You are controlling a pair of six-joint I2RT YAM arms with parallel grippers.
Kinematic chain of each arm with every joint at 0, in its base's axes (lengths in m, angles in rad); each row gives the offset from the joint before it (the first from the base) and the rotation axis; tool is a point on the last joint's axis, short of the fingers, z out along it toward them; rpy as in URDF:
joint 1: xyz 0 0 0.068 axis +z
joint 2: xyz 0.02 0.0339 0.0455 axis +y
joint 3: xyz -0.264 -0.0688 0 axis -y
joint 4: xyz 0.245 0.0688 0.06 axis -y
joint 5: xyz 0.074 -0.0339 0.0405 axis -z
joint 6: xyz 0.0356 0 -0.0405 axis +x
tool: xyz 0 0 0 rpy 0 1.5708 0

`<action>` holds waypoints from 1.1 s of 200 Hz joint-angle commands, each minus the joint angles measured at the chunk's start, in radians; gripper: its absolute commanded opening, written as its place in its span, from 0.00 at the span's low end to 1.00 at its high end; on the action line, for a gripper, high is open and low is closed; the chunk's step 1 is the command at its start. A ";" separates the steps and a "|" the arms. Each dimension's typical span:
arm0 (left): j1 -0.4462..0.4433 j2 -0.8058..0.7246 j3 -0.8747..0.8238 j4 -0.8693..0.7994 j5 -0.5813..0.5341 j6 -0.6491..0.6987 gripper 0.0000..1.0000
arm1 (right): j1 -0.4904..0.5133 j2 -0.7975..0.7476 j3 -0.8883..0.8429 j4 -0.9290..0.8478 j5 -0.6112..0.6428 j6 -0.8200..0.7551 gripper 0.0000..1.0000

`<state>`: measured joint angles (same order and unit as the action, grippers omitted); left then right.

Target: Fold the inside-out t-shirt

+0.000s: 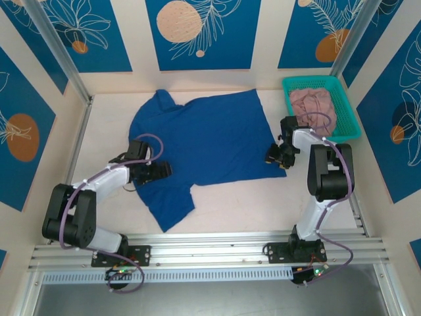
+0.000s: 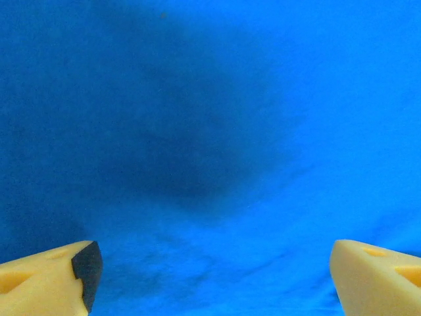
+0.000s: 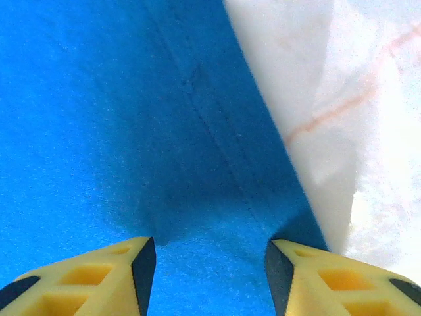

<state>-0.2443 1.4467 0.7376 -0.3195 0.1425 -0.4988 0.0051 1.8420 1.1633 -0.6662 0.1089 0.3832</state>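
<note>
The left end effector [image 1: 160,170] stands wide. In the left wrist view its two yellow fingers [image 2: 46,280] sit at the two bottom corners, with nothing between them. It hangs low over the near-left part of the inside-out t-shirt [image 1: 204,141], whose blue cloth [image 2: 217,131] lies flat beneath it under a dark shadow.

The right end effector [image 1: 277,158] stands about half apart. In the right wrist view its two fingers [image 3: 99,276] leave a moderate gap, and through that gap the cloth lies flat and unpinched. It hovers over the shirt's near-right corner. Here a stitched seam line runs along the cloth edge [image 3: 197,118], and the pale worktop [image 3: 342,99] shows just beside that edge.

There is one blue t-shirt. It is spread sideways over the middle of the worktop [image 1: 237,210], its straight hem edge to the right and its sleeves to the left. One sleeve points to the far left and the other to the near left, close to the left arm.

There are two arms, one at each side of the shirt.

One teal basket [image 1: 352,113] sits in the far-right corner, just beyond the right arm's wrist and apart from the shirt. It holds one dusty-pink garment [image 1: 314,108], bunched up.
</note>
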 commanded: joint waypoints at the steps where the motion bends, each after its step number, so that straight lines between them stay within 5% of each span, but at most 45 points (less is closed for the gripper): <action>1: 0.008 0.033 -0.037 0.017 -0.062 0.031 0.89 | -0.010 -0.026 -0.063 -0.030 -0.019 0.037 0.51; 116: -0.061 -0.250 -0.037 -0.128 -0.072 0.016 0.91 | -0.021 -0.317 -0.174 -0.091 0.087 0.084 0.57; 166: -0.153 -0.335 -0.069 -0.175 -0.040 -0.034 0.90 | -0.050 -0.247 -0.247 -0.061 0.069 0.117 0.57; 193: -0.233 -0.329 -0.052 -0.225 -0.056 -0.047 0.90 | -0.057 -0.192 -0.225 -0.056 0.062 0.115 0.53; 220: -0.292 -0.347 -0.060 -0.279 -0.083 -0.085 0.87 | -0.057 -0.175 -0.214 -0.044 0.060 0.112 0.39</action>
<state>-0.4866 1.1229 0.6739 -0.5079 0.0807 -0.5369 -0.0475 1.6444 0.9276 -0.7231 0.1841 0.4793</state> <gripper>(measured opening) 0.884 0.472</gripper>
